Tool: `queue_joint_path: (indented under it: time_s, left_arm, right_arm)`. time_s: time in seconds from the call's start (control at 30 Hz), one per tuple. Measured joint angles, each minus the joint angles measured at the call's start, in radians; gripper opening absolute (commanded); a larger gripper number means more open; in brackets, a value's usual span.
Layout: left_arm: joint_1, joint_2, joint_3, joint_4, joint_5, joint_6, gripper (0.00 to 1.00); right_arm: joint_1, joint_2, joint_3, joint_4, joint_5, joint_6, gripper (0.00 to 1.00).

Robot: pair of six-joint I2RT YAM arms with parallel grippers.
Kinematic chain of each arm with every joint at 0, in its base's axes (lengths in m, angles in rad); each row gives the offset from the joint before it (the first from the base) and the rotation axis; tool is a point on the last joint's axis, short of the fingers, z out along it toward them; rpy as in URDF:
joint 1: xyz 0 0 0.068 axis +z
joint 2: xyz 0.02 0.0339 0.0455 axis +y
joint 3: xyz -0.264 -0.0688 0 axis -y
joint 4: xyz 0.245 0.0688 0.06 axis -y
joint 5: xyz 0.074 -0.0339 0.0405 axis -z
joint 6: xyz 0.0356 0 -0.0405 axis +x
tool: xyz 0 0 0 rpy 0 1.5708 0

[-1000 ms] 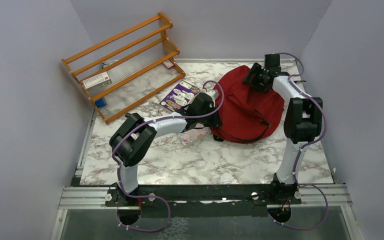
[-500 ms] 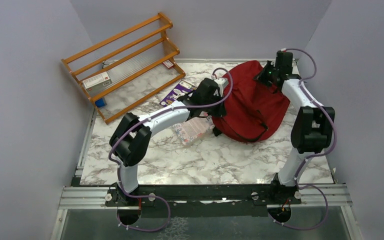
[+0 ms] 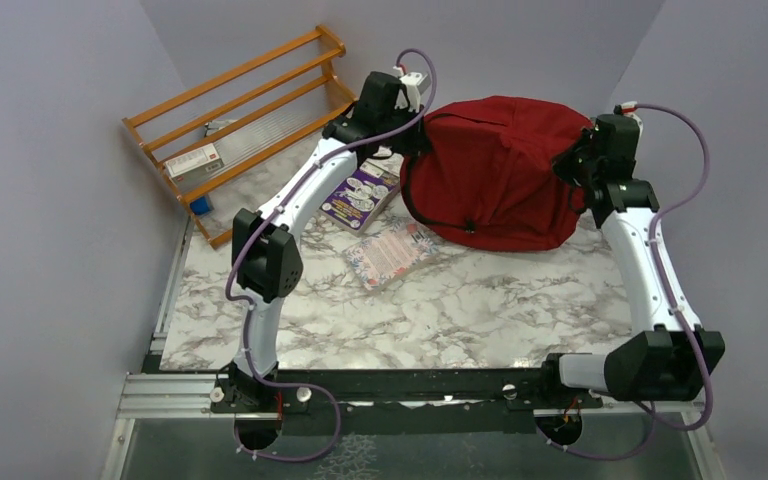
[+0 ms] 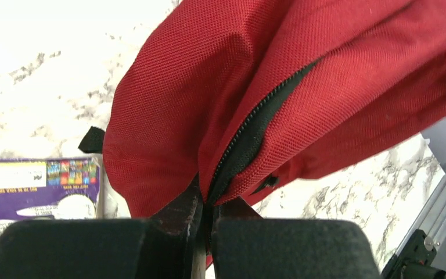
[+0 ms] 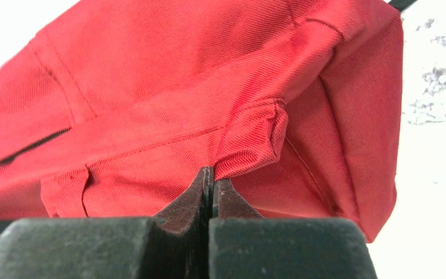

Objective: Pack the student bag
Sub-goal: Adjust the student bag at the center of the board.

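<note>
Table point(image 3: 440, 310): purple book point(image 3: 358, 196), pink book point(image 3: 392, 252), rack point(image 3: 250, 130)

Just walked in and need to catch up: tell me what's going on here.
Both arms are handling the student bag. The left gripper is shut on its fabric beside the zipper, the right gripper on a fold at the opposite end. A purple book and a pink book lie unpacked on the table beside it.

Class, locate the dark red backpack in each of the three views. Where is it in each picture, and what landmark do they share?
Top external: bag, upper centre-right.
Left wrist: bag fills centre and upper right, black zipper facing the camera.
Right wrist: bag fills nearly the whole frame.
Shared landmark: marble table, beside the bag everywhere.
</note>
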Motion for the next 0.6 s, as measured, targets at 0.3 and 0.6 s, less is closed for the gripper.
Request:
queue_joint_path:
  time_s: [0.3, 0.6]
  left_arm:
    - [-0.01, 0.101, 0.274, -0.201, 0.048, 0.109, 0.0]
    - [-0.015, 0.165, 0.272, -0.269, 0.081, 0.162, 0.0]
  right_arm:
    - [0.006, -0.231, -0.09, -0.158, 0.004, 0.005, 0.01]
    - [0.006, -0.16, -0.122, -0.198, 0.045, -0.011, 0.1]
